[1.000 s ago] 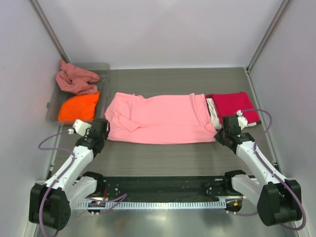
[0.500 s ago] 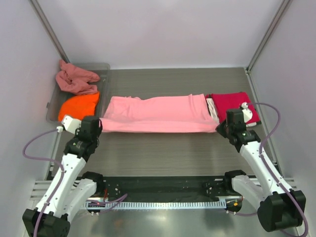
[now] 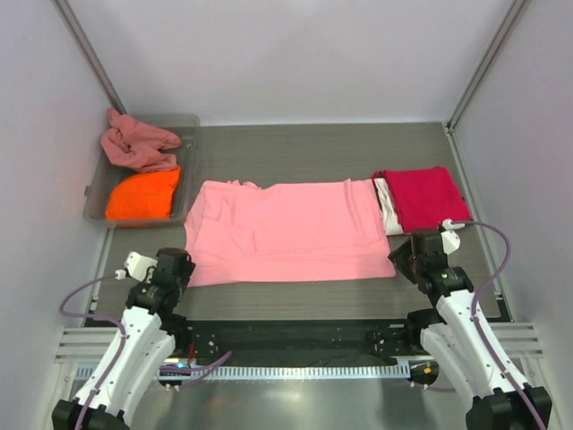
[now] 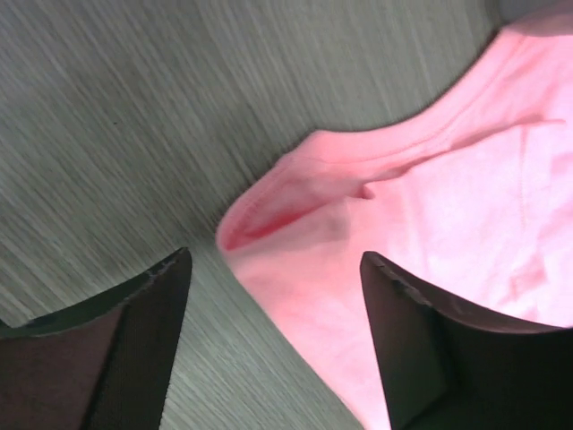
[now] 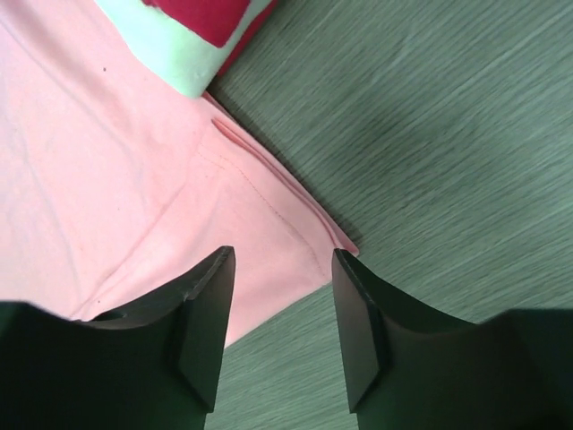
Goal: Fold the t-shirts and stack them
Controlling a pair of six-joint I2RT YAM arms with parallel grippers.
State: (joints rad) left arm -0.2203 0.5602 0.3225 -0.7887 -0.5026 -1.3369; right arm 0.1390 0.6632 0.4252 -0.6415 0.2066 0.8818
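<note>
A light pink t-shirt [image 3: 286, 231] lies spread flat across the middle of the table. Its near left corner [image 4: 269, 215] shows under my left gripper [image 4: 273, 269], whose jaws stand open with nothing held. Its near right corner [image 5: 304, 242] lies just ahead of my right gripper [image 5: 277, 269], also open and empty. In the top view the left gripper [image 3: 175, 269] and right gripper [image 3: 407, 253] hover at those two corners. A folded crimson red t-shirt [image 3: 425, 197] sits at the right on a white one [image 3: 387, 204]. An orange t-shirt [image 3: 143, 194] and a dusty rose one [image 3: 137, 143] lie in the tray.
The grey plastic tray [image 3: 190, 125] stands at the back left by the left wall. A black rail [image 3: 286, 336] runs along the near edge between the arm bases. Walls close in the table on both sides and at the back.
Both grippers pulled the pink shirt's edge toward the near side, spreading it flat, then opened and let go of its corners. Both arms drew back toward their bases.
</note>
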